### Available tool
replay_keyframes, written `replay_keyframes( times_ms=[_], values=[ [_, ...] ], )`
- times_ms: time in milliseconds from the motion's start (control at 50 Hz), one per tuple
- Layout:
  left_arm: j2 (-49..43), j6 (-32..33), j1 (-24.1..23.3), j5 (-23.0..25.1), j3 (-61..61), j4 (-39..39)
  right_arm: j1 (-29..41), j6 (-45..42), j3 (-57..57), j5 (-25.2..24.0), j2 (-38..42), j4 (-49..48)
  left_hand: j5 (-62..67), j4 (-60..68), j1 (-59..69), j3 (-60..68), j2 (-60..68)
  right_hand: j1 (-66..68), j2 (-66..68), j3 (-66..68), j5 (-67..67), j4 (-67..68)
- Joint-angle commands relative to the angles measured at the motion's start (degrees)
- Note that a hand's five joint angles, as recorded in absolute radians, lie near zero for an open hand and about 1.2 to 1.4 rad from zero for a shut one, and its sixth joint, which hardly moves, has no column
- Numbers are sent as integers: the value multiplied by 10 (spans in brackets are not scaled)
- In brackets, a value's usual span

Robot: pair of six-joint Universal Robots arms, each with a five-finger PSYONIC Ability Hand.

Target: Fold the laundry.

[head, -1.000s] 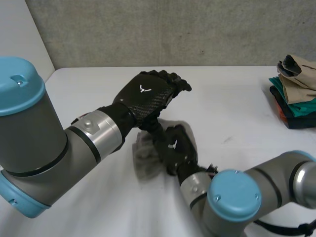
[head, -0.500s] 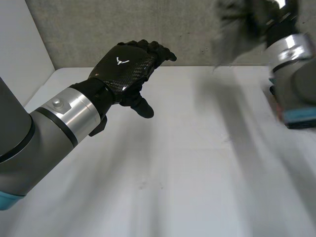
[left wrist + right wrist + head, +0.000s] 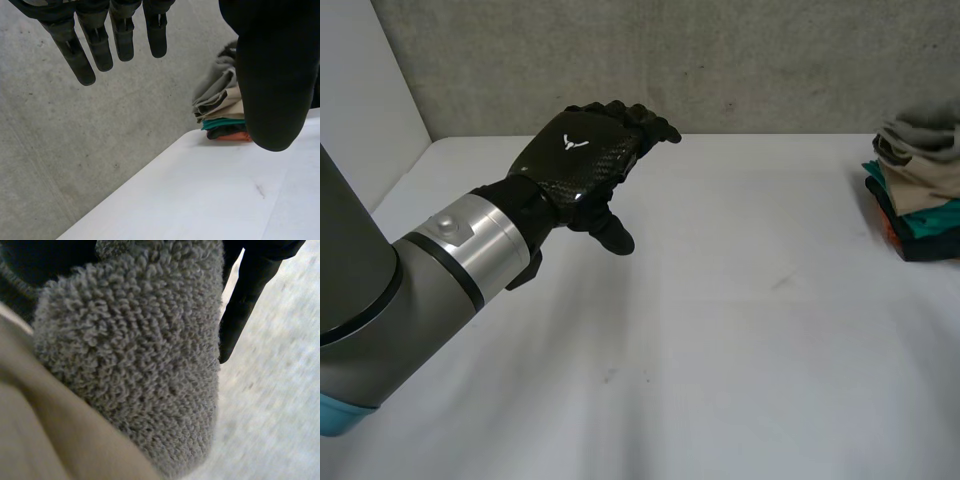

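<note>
Left hand (image 3: 582,160) hung over the table (image 3: 740,330) with fingers (image 3: 122,40) relaxed and apart, holding nothing; grey towel (image 3: 140,355) sat atop the clothes pile (image 3: 920,205) under the right hand (image 3: 250,285), grip unreadable; looked soft, light, floppy, so I'd pinch a corner or folded edge.

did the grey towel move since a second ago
Yes. The grey towel has gone from the middle of the white table rightward, and now lies on top of the stack of folded clothes at the table's right edge.
</note>
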Motion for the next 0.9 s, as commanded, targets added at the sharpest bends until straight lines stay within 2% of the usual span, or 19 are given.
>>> replay_keyframes(
  times_ms=[20, 100, 200, 220, 240, 300, 320, 460, 540, 620, 680, 700, 780, 840, 900],
  values=[
    [0, 0, -1, 0, -6, 0, -48, -2, 101, -76, -10, -58, 21, 15, 8, 15, 13, 214, 148, 138, 149, 111],
    [0, 0, -2, 0, -9, -1, -61, 1, 129, -72, -40, -92, 21, 15, 8, 15, 13, 214, 148, 138, 149, 111],
    [1, -1, -5, 0, -9, 0, -66, 2, 147, -59, -68, -87, 21, 15, 8, 15, 13, 214, 148, 138, 149, 111],
    [1, 0, -6, 0, -9, 0, -65, 2, 152, -58, -72, -80, 21, 15, 8, 15, 13, 147, 80, 71, 82, 44],
    [1, 0, -6, 0, -9, 0, -66, 2, 160, -53, -82, -63, 21, 15, 8, 15, 13, -105, -172, -181, -170, -208],
    [2, -1, -7, 0, -9, 0, -68, 2, 169, -42, -108, -18, 21, 15, 8, 15, 13, -363, -430, -439, -428, -466],
    [2, -1, -7, 0, -9, 0, -65, 2, 171, -30, -125, 21, 21, 15, 8, 15, 13, -486, -552, -562, -551, -589],
    [8, -1, -24, 0, -10, -1, -71, -19, 167, 33, -179, 187, 21, 15, 8, 15, 13, -486, -552, -562, -551, -589],
    [13, -2, -27, -1, -10, -1, -82, -63, 172, 72, -223, 281, 21, 15, 8, 15, 13, -486, -552, -562, -551, -589],
    [19, -2, -29, -1, -10, -1, -113, -131, 171, 136, -279, 386, 19, 13, 7, 14, 12, -486, -552, -562, -551, -589],
    [28, -2, -33, -1, -10, -1, -123, -163, 167, 178, -297, 426, 19, 13, 7, 14, 12, -486, -552, -562, -551, -589],
    [30, -2, -34, -1, -10, -1, -126, -183, 164, 208, -307, 444, 19, 13, 7, 14, 12, -486, -552, -562, -551, -589],
    [43, -2, -39, -1, -9, -1, -119, -212, 164, 273, -347, 448, 19, 13, 7, 14, 12, -486, -552, -562, -551, -589],
    [58, -4, -39, -2, -2, -1, -98, -210, 169, 290, -385, 437, 16, 10, 3, 10, 8, -486, -552, -562, -551, -589],
    [77, -13, -38, -2, 4, -1, -36, -205, 186, 289, -433, 412, 16, 10, 3, 10, 8, -486, -552, -562, -551, -589]
  ],
)
